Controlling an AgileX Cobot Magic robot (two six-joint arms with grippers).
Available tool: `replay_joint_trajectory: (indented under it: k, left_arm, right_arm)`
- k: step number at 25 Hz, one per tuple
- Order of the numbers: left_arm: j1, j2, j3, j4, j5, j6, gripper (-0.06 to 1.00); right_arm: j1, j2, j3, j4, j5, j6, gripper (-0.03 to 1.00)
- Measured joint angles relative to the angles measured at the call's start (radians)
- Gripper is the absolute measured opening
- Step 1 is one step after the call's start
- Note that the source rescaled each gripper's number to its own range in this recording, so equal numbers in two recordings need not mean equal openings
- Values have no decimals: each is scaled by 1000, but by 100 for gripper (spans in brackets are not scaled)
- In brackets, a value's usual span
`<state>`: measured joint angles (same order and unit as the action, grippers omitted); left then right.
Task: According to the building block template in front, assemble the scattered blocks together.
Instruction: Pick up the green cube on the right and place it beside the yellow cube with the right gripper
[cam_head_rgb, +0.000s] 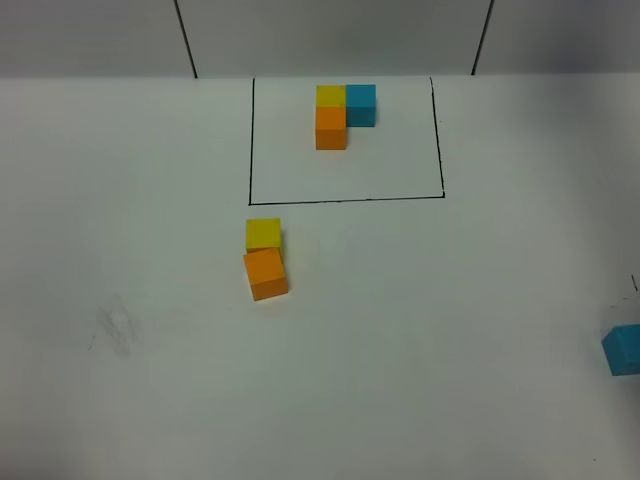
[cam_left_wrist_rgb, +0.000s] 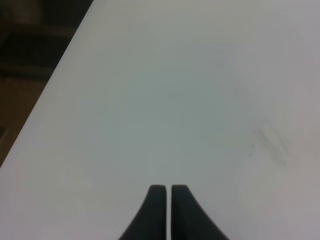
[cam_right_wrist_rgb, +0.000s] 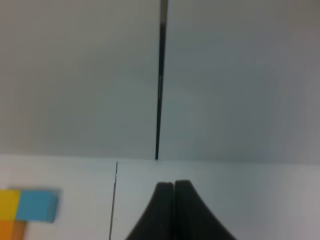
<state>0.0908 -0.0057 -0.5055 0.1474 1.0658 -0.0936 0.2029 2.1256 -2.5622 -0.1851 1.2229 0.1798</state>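
The building block template (cam_head_rgb: 343, 110) is an L of yellow, blue and orange cubes inside a thin black drawn rectangle (cam_head_rgb: 252, 150) at the back of the table; it also shows in the right wrist view (cam_right_wrist_rgb: 27, 210). Of the scattered blocks, the yellow cube (cam_head_rgb: 263, 233) and the orange cube (cam_head_rgb: 265, 274) touch each other left of centre. The light blue cube (cam_head_rgb: 623, 349) lies at the right edge. Neither gripper shows in the exterior view. My left gripper (cam_left_wrist_rgb: 168, 189) is shut and empty over bare table. My right gripper (cam_right_wrist_rgb: 173, 185) is shut and empty, to the right of the rectangle.
The white table (cam_head_rgb: 420, 330) meets a grey back wall with two dark vertical seams (cam_head_rgb: 186, 40). A faint grey smudge (cam_head_rgb: 115, 330) marks the table at the left. The table's left edge (cam_left_wrist_rgb: 55, 85) shows in the left wrist view.
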Motion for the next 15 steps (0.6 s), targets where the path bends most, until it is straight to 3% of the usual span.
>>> replay_joint_trajectory:
  k: [6, 15]
  left_arm:
    - [0, 0, 0, 0, 0, 0, 0]
    - [0, 0, 0, 0, 0, 0, 0]
  right_arm:
    - [0, -97, 103, 0, 0, -32, 0]
    - [0, -239, 470, -8, -1, -69, 0]
